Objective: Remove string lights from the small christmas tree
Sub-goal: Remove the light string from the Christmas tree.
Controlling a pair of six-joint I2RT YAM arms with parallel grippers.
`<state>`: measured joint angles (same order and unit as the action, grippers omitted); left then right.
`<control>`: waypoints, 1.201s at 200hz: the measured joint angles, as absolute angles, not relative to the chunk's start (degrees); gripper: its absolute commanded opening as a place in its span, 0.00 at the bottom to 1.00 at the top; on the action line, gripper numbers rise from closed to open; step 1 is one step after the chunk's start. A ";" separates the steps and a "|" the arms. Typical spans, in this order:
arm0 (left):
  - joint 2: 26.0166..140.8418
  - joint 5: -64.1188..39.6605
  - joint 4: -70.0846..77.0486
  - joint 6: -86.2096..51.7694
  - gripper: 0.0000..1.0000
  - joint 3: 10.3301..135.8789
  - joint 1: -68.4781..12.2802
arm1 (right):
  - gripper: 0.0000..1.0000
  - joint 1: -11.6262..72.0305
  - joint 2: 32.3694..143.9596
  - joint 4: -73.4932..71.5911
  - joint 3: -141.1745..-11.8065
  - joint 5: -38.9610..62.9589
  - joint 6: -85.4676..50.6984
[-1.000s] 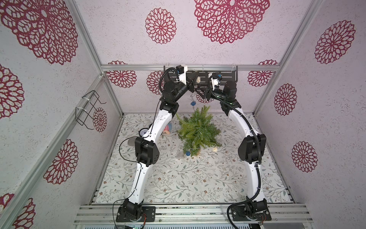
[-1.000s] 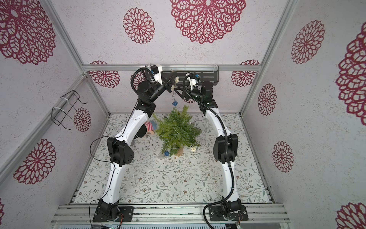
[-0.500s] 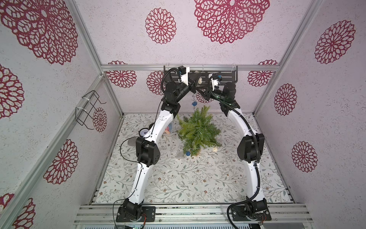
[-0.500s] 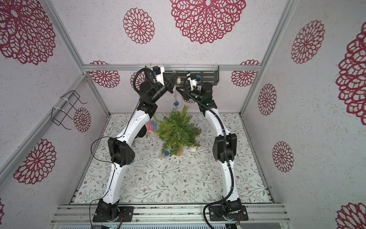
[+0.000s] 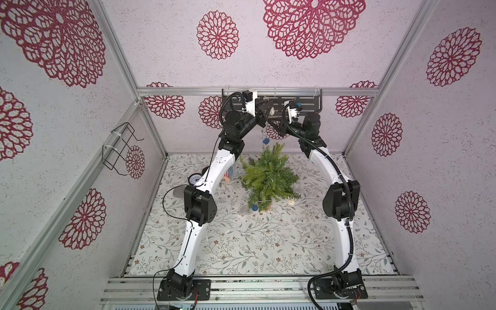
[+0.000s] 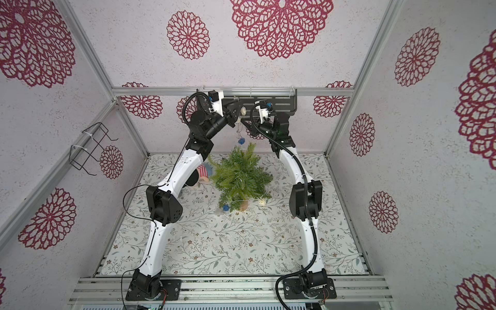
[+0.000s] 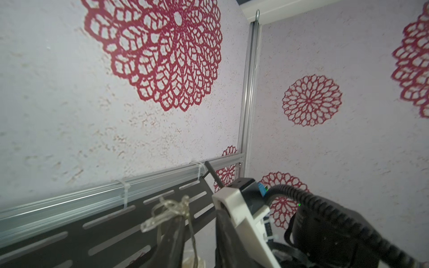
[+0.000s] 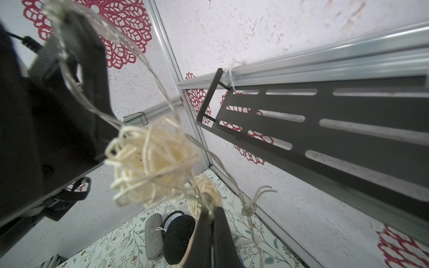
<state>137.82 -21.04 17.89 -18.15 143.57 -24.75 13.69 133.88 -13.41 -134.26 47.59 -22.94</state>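
The small christmas tree (image 5: 268,178) stands on the floral table, green and bushy, in both top views. Both arms are raised high above it by the back wall. The string lights (image 5: 265,141) hang down between the two grippers as a thin wire with a blue ball; more balls lie at the tree's foot (image 6: 226,207). My right gripper (image 8: 210,212) is shut on the wire just beside a woven cream ball (image 8: 151,162). My left gripper (image 7: 199,215) is open, with a knotted loop of wire (image 7: 171,206) draped over one finger (image 7: 174,234).
A black slotted shelf (image 5: 295,103) hangs on the back wall right behind the grippers. A wire rack (image 5: 120,149) is on the left wall. A round gauge (image 5: 193,179), a grey case (image 8: 153,236) and a black case (image 8: 178,239) lie left of the tree.
My right gripper has closed on the wire. My left gripper, shut before, has opened, and the wire now hangs over one of its fingers. Both arms stay high.
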 measured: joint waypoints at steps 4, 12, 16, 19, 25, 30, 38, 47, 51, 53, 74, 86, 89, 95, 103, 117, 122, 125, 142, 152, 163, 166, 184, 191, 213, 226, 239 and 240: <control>137.58 -21.08 17.67 -18.31 0.59 142.87 -24.71 | 0.00 13.52 133.69 -12.91 -134.06 47.22 -22.59; 136.99 -21.08 17.32 -18.06 0.64 141.32 -24.69 | 0.00 13.19 133.27 -12.03 -133.86 46.24 -21.98; 136.73 -21.15 17.15 -18.15 0.65 140.59 -24.67 | 0.00 13.06 133.10 -11.62 -133.80 46.00 -21.80; 136.44 -21.19 16.91 -18.00 0.66 139.98 -24.64 | 0.00 12.93 132.88 -11.22 -133.71 45.65 -21.45; 136.00 -21.32 16.49 -17.98 0.67 138.96 -24.60 | 0.00 12.73 132.49 -10.41 -133.56 44.93 -20.95; 135.55 -21.32 16.08 -17.91 0.67 137.95 -24.58 | 0.00 12.56 132.14 -9.78 -133.53 44.56 -20.58; 134.67 -21.30 15.27 -17.65 0.68 136.42 -24.51 | 0.00 12.34 131.50 -8.86 -133.51 43.70 -20.01; 133.62 -21.17 14.46 -17.30 0.69 134.80 -24.47 | 0.00 12.10 130.61 -7.84 -133.47 42.98 -19.35; 133.16 -21.08 13.98 -17.12 0.69 134.19 -24.47 | 0.00 12.03 130.13 -7.40 -133.47 42.61 -18.96; 132.92 -21.08 13.78 -17.08 0.70 133.93 -24.45 | 0.00 12.01 129.97 -7.31 -133.47 42.48 -18.92; 129.99 -20.10 11.07 -15.68 0.73 131.57 -24.14 | 0.00 11.64 127.85 -6.07 -133.47 40.64 -17.19; 128.07 -19.70 10.02 -15.00 0.76 130.37 -24.03 | 0.00 11.40 126.78 -5.80 -133.47 40.05 -16.53; 127.63 -19.64 9.78 -14.96 0.77 129.99 -24.01 | 0.00 11.38 126.52 -5.74 -133.47 39.90 -16.36; 126.48 -19.38 9.34 -14.66 0.78 129.29 -23.90 | 0.00 11.35 126.06 -5.61 -133.47 39.53 -16.10; 124.95 -18.92 8.67 -14.35 0.80 128.42 -23.77 | 0.00 11.31 125.56 -5.61 -133.47 39.18 -15.94; 122.65 -18.39 7.62 -13.52 0.83 127.39 -23.42 | 0.00 11.11 125.10 -5.58 -133.49 38.94 -15.53; 121.91 -18.28 7.05 -13.23 0.84 127.20 -23.29 | 0.00 11.00 125.01 -5.54 -133.53 38.74 -15.42; 121.40 -18.24 6.63 -13.02 0.85 127.11 -23.20 | 0.00 10.92 125.01 -5.50 -133.51 38.65 -15.35; 119.33 -17.82 3.60 -11.75 0.96 127.04 -22.74 | 0.00 10.35 125.01 -4.36 -133.51 37.78 -14.90; 117.97 -17.37 1.06 -10.72 0.98 127.02 -22.55 | 0.00 9.89 125.01 -3.16 -133.51 37.15 -14.61; 116.66 -16.86 -1.48 -9.63 0.97 126.61 -22.48 | 0.00 9.34 125.01 -2.24 -133.51 36.27 -14.52; 116.27 -16.67 -2.11 -9.37 0.97 126.39 -22.46 | 0.00 9.21 125.01 -2.09 -133.51 36.10 -14.52; 113.34 -15.14 -5.93 -7.86 0.97 124.05 -22.33 | 0.00 8.40 124.86 -1.13 -133.01 34.68 -14.15; 112.31 -14.57 -7.20 -7.42 0.97 123.31 -22.31 | 0.00 8.27 124.40 -0.86 -132.05 34.20 -14.04; 109.51 -12.64 -10.26 -6.52 0.97 121.69 -22.09 | 0.00 7.84 123.11 0.49 -129.62 32.42 -13.56; 107.85 -11.97 -11.31 -6.22 0.97 120.29 -21.76 | 0.00 7.75 122.45 1.26 -128.95 31.14 -13.26; 106.21 -11.38 -11.97 -6.13 0.97 118.56 -21.41 | 0.00 7.68 121.82 2.04 -128.77 29.98 -12.97; 105.97 -11.38 -12.03 -6.13 0.97 118.37 -21.37 | 0.00 7.68 121.78 2.07 -128.77 29.95 -12.95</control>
<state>105.97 -11.38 -12.03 -6.13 118.37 -21.37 7.68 121.78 2.07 -128.77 29.95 -12.95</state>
